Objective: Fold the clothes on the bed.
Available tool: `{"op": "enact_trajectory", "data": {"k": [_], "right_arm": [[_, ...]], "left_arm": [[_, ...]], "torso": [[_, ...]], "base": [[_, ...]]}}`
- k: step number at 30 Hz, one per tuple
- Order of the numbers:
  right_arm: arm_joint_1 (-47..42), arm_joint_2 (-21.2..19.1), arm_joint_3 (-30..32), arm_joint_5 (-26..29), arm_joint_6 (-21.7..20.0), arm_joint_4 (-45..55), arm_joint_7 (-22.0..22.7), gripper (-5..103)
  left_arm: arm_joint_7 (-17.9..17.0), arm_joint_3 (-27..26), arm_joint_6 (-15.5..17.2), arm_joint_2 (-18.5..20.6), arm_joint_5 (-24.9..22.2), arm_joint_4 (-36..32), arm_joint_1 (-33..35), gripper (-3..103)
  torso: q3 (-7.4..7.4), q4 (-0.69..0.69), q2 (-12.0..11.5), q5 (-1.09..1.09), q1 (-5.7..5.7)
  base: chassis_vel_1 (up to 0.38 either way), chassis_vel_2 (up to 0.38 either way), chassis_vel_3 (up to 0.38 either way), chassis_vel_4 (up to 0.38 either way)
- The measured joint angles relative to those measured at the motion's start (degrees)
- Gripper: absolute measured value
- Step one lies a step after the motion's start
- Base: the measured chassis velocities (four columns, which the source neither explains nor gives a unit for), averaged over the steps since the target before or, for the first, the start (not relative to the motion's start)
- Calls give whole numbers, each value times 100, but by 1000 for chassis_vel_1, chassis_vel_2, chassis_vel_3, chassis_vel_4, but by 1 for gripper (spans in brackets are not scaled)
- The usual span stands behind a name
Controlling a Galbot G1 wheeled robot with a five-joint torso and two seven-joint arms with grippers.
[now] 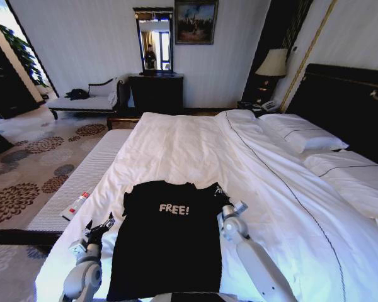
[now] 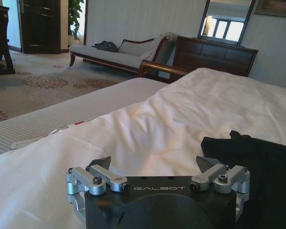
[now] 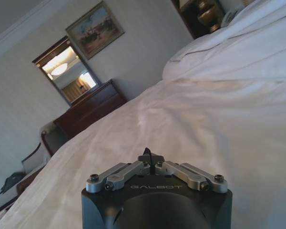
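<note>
From the head view we see the black T-shirt (image 1: 167,242) lying flat on the white duvet (image 1: 195,151) near the foot edge of the bed (image 1: 283,207), its collar toward the far side of the bed and its hem toward us, so its long axis runs from the near edge away from us, with the white "FREE!" lettering facing up. Our left gripper (image 1: 101,228) hovers just beside the shirt's left edge, and our right gripper (image 1: 225,207) sits at the right sleeve. We judge the shirt light, soft and limp: it will sag and crease when lifted, so the sleeve edges or shoulder seams look the best places to pinch. In the left wrist view our left gripper (image 2: 157,164) has its fingers spread wide over the duvet, with the shirt's (image 2: 257,167) edge near it. In the right wrist view our right gripper (image 3: 151,157) has its fingertips drawn together, with only white duvet (image 3: 205,119) beyond; whether they pinch cloth we cannot tell.
</note>
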Motion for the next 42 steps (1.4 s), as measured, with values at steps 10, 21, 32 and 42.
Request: {"op": "enact_trajectory", "data": {"k": [10,21,32,42], "right_arm": [[-276,80,378,-134,88,303,139,0],[-666,332,880,-638,50,816,623,0],[-683,352,741,-1515,-335,368,1319,0],[-1084,357,930,-1640,-501,990,1821,15]], "left_arm": [[-2,-11,-32,-26,-10,-3,8,100],[-6,47,-49,-87,-16,-8,-10,100],[-11,60,-51,-54,-17,-65,40,100],[-33,20,-74,-41,-86,-39,30,100]], "torso": [[0,0,1,0,0],[-1,0,1,-1,0],[0,1,0,0,0],[0,0,0,-1,0]], "base": [[0,0,0,0],[0,0,0,0],[0,0,0,0],[0,0,0,0]]}}
